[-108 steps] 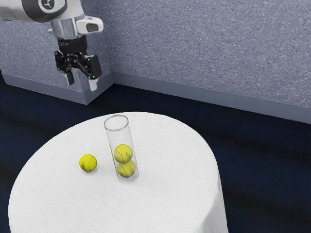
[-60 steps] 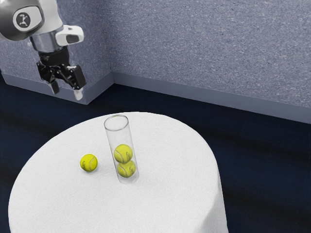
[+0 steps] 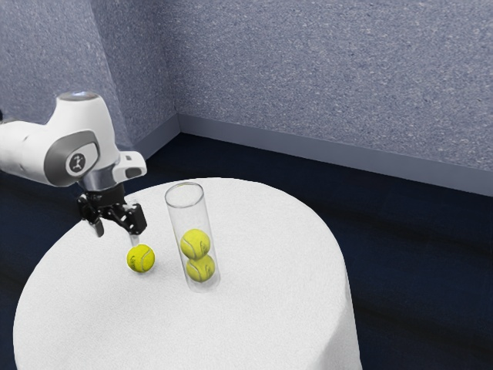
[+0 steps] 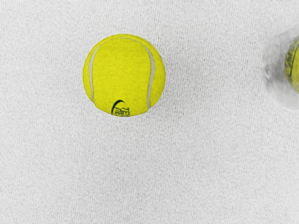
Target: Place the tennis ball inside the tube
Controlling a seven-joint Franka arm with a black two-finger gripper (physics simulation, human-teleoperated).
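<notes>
My gripper (image 3: 116, 234) is open above the table, just behind and above the loose yellow tennis ball (image 3: 141, 258), with nothing held between its fingers. In the wrist view the same loose ball (image 4: 124, 74) lies on the white cloth. The clear tube (image 3: 179, 223) stands upright on the table, on the ball's side toward the exterior view's right, its round mouth facing up. Two balls are stacked inside it, an upper ball (image 3: 196, 244) and a lower ball (image 3: 201, 269). Part of the tube (image 4: 275, 70) shows in the wrist view, with a ball (image 4: 294, 65) in it.
The round table (image 3: 269, 308) wears a white cloth. Bare cloth surrounds the loose ball and extends past the tube toward the exterior view's right. A speckled wall (image 3: 331, 85) rises behind the dark floor (image 3: 416, 254).
My arm has come down from the upper left to low over the table, bringing the open gripper near the loose ball. The balls and the tube stand where they were.
</notes>
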